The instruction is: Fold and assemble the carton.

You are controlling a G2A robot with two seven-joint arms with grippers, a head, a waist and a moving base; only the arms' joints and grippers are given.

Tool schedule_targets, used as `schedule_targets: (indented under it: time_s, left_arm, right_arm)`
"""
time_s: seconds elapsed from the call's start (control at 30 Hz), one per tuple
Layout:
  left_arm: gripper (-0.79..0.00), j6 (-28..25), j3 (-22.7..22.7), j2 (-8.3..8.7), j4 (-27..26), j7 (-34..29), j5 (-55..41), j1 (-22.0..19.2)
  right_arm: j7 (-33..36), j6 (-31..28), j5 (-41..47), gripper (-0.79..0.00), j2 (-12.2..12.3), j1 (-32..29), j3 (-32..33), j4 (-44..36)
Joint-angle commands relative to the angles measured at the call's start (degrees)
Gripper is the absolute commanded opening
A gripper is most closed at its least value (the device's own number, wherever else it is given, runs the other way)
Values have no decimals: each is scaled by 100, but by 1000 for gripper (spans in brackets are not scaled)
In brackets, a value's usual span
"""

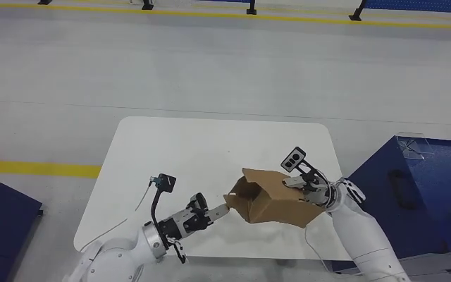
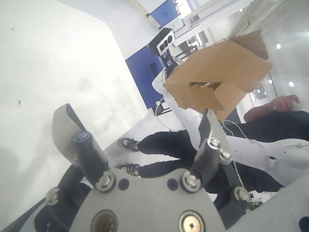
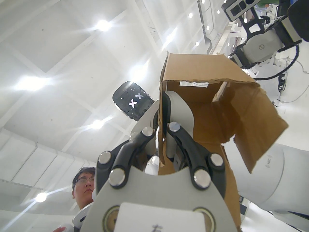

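While the right gripper [image 3: 161, 114] is clamped on one side wall of the carton [image 3: 217, 121], with one finger inside the wall and the other outside it, the left gripper [image 2: 135, 109] is released, its two fingers [image 2: 70, 119] spread wide and holding nothing. In the top view the left gripper's tip sits right at the carton's open end, beside a loose flap; whether it touches the cardboard cannot be told. The carton is held over the near right part of the table [image 1: 176, 155], lying on its side with its open mouth turned toward the left arm. As to progress, the flat blank looks to be already opened into a box-like sleeve, so the first shaping seems done. What remains, judging by the flaps that hang out at angles around the mouth, is folding those flaps in and closing the end; the far end's condition is not clear. Counted: one carton, two grippers, one of them gripping and one free, and one table.
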Motion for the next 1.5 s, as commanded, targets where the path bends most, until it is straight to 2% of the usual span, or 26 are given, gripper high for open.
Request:
schedule_targets:
  time_s: [0.0, 0.67, 0.93, 1.23, 1.47]
  left_arm:
    - [0, 47, 69, -4, 6, -8, 61, -42]
    - [0, 439, 489, -27, 90, -200, 352, -376]
    - [0, 270, 137, -6, -37, 125, 125, -228]
    - [0, -343, -354, 37, -299, 458, -117, 160]
    - [0, -223, -344, 51, -233, 283, -29, 113]
  right_arm:
    - [0, -6, -41, -785, 7, -16, -23, -49]
    - [0, -178, -320, -785, 141, -124, -159, -249]
    - [0, -135, -173, -785, 168, -36, -174, -143]
    - [0, 341, 102, -785, 151, 120, -321, 106]
    - [-10, 429, 312, -785, 181, 166, -638, 51]
